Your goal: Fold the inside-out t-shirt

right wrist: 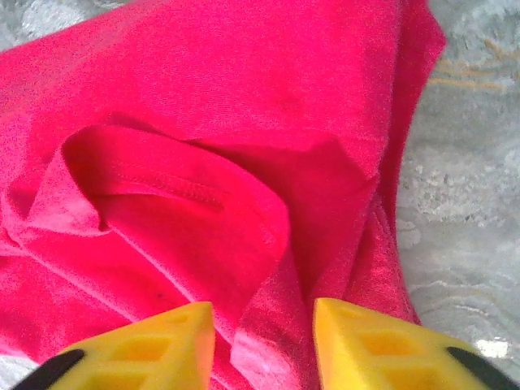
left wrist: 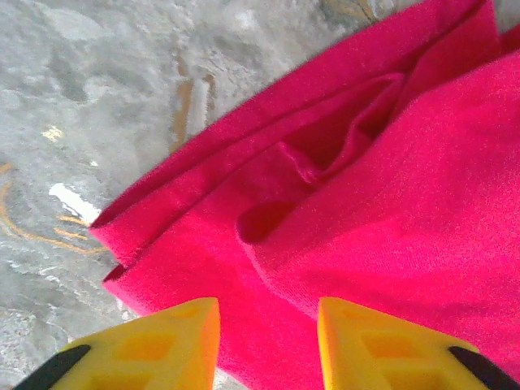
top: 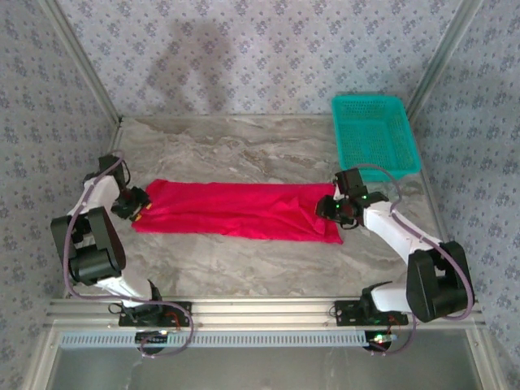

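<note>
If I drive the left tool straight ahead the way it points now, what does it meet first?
The red t-shirt. The open left tool points down at its folded end, with cloth showing between the fingers; how close it is is hard to judge. The table lies beneath the cloth.

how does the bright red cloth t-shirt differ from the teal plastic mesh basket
The bright red cloth t-shirt is soft and lies flat as a long band across the middle of the table; the teal plastic mesh basket is a rigid open-topped tray at the far right corner. The t-shirt has the left hand and the right hand at its ends; no hand is at the basket. Both rest on the grey marble-patterned table.
</note>
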You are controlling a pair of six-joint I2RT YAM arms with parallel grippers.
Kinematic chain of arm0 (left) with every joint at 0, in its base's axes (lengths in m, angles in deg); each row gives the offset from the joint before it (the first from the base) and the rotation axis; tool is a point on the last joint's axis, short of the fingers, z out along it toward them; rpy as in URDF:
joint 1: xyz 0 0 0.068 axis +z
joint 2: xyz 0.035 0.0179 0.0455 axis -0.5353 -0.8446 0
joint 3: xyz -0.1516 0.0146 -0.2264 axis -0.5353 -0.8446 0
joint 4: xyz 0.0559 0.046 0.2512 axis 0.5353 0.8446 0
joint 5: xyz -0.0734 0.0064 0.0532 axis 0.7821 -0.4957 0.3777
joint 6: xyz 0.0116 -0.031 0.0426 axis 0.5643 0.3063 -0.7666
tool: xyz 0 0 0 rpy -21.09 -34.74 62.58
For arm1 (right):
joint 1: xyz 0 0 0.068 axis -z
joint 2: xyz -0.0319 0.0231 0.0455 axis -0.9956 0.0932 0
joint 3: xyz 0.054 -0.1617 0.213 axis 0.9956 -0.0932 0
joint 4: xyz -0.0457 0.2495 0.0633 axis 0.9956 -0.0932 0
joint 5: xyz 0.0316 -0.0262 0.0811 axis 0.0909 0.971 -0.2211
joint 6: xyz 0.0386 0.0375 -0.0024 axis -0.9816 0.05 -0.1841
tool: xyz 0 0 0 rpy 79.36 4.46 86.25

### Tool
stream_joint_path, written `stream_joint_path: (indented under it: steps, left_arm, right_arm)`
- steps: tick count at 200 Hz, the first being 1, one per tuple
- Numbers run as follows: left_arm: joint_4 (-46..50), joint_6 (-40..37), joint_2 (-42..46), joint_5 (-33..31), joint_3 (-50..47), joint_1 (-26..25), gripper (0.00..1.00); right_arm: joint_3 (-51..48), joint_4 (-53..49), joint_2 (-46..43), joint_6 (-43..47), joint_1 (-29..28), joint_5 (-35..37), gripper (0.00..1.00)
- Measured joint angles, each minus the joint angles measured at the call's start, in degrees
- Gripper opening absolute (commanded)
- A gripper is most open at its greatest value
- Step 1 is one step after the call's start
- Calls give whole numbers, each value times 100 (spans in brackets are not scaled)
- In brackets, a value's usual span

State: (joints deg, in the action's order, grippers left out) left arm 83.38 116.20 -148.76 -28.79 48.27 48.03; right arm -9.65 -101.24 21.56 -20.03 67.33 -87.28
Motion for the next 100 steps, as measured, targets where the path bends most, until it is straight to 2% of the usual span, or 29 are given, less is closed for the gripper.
stream_joint_path:
  steps: [27, 49, 84, 100]
  left_arm:
    - [-232, 70, 654, -205, -15, -267, 41]
    - [-485, 118, 1102, -192, -15, -575, 41]
    - [-614, 133, 953, -87, -15, -640, 39]
    - [-619, 144, 820, -42, -28, -636, 38]
  right_arm:
    - [498, -33, 101, 101, -549, 284, 54]
    - [1115, 46, 675, 286, -1010, 402, 57]
    - [1974, -9, 2087, 555, -1342, 586, 58]
    - [2114, -81, 2463, 627, -1421, 706, 58]
